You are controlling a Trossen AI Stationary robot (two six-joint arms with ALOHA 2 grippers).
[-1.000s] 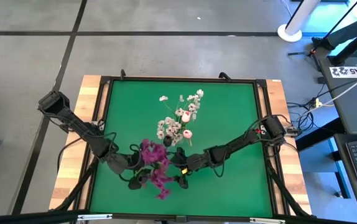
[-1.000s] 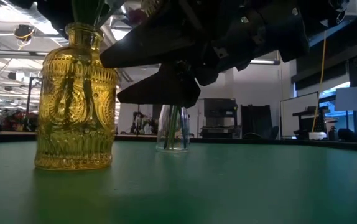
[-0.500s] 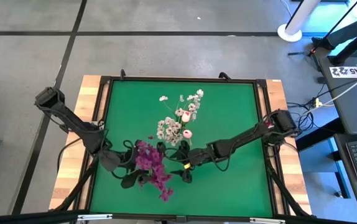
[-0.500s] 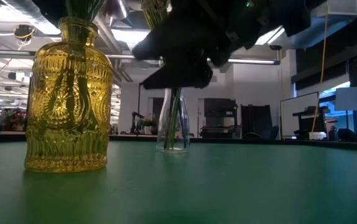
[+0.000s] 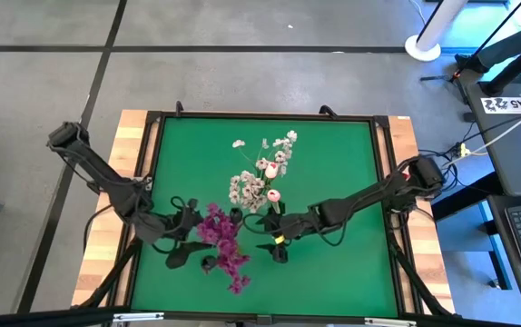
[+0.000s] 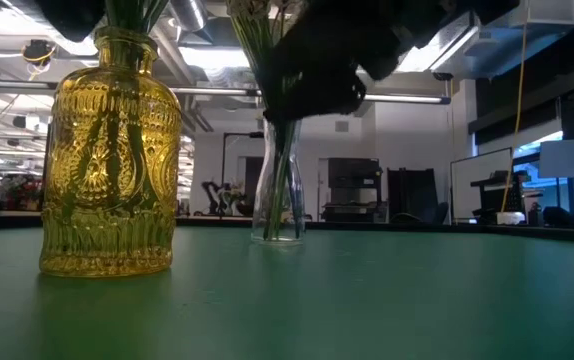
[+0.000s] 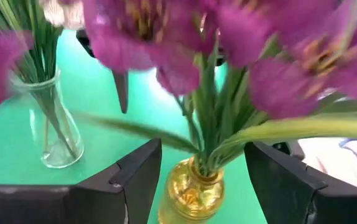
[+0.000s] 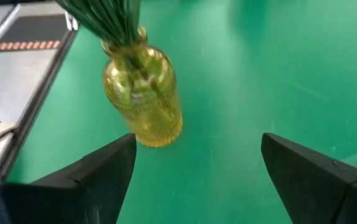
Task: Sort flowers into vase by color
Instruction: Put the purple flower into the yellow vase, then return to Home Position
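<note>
A yellow embossed glass vase (image 6: pixel 112 150) stands on its base on the green mat and holds the magenta-purple flowers (image 5: pixel 222 245). A clear glass vase (image 6: pixel 277 190) farther back holds the white blossom sprays and pink-white tulip buds (image 5: pixel 262 177). My left gripper (image 7: pixel 201 149) is open. It hangs just left of the yellow vase (image 7: pixel 191 193), with the purple stems showing between its fingers and clear of both. My right gripper (image 8: pixel 198 140) is open too. It hovers to the right of the yellow vase (image 8: pixel 144 99), above the mat.
The mat (image 5: pixel 333 163) lies in a black frame on a wooden table. The two vases stand close together near the table's middle and near side. Bare mat lies on the right and far sides. Both arms reach in low over the near half.
Both grippers have drawn back from the yellow vase, the left toward the table's left and the right toward the right and upward. In the low view the dark gripper has risen. The yellow vase shifted a little early on and then stood still, while the purple blooms swayed.
</note>
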